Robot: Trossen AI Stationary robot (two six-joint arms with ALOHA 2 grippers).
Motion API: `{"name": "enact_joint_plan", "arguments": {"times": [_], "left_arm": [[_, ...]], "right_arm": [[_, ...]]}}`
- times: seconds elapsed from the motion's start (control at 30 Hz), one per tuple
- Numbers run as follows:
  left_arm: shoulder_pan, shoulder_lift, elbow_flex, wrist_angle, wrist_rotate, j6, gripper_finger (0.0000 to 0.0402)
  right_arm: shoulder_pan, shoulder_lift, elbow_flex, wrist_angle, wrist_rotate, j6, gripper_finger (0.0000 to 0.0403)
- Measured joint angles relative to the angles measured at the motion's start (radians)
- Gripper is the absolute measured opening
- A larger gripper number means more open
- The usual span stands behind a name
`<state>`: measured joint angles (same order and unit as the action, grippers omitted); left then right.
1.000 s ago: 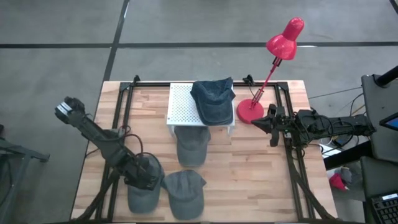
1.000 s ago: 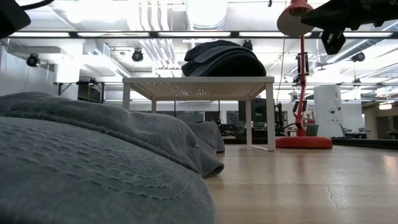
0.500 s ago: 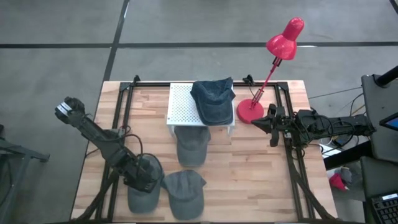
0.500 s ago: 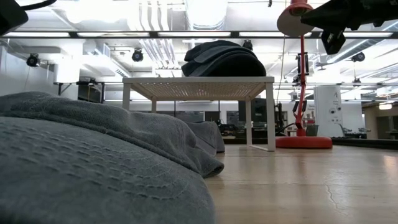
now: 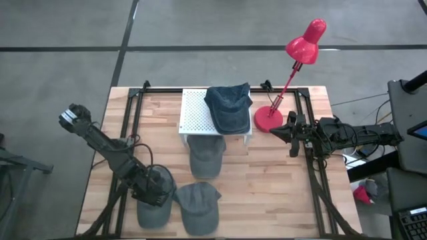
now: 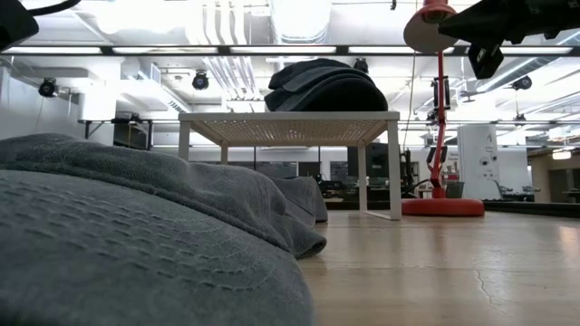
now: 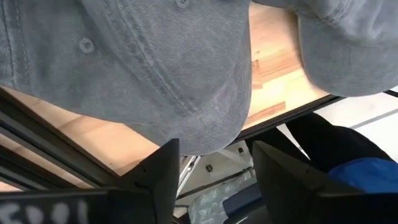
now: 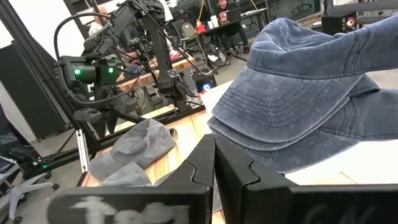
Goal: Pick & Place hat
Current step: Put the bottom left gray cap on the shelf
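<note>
Wooden tabletop [image 5: 267, 180]: our left gripper [image 5: 155, 190], fingers spread and holding nothing, sits over the grey cap [image 5: 153, 208] at the near left; our right gripper [image 5: 283, 133] waits shut beside the red lamp [image 5: 269, 119].

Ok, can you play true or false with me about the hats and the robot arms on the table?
1. A blue hat sits on the white rack. True.
2. The red lamp lies knocked over on the table. False: it stands upright on its base beside the rack.
3. The left tool is over a grey hat at the table's near edge, its fingers spread apart. True.
4. The right tool is carrying a hat. False: it is shut on nothing, waiting near the lamp's base.
5. There are three grey hats on the wooden table. True: two near the front, one partly under the rack.
</note>
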<state>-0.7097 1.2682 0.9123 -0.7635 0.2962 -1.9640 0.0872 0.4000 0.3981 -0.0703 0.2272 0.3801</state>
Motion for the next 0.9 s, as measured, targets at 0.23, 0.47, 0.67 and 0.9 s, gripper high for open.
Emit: {"name": "enact_joint_plan", "arguments": {"times": [0.23, 0.47, 0.67, 0.9], "left_arm": [[0.0, 0.0, 0.0, 0.002, 0.0, 0.003, 0.0213], [0.0, 0.0, -0.001, -0.012, -0.013, -0.009, 0.022], [0.0, 0.0, -0.003, -0.034, -0.064, -0.037, 0.0245], [0.001, 0.002, -0.019, -0.028, -0.061, -0.063, 0.0268]], "right_arm": [[0.0, 0.0, 0.0, 0.0, 0.0, -0.018, 0.0008], [0.0, 0.0, 0.0, 0.0, 0.0, -0.018, 0.0008], [0.0, 0.0, 0.0, 0.0, 0.0, -0.018, 0.0009], [0.0, 0.0, 0.0, 0.0, 0.0, -0.023, 0.0008]]}}
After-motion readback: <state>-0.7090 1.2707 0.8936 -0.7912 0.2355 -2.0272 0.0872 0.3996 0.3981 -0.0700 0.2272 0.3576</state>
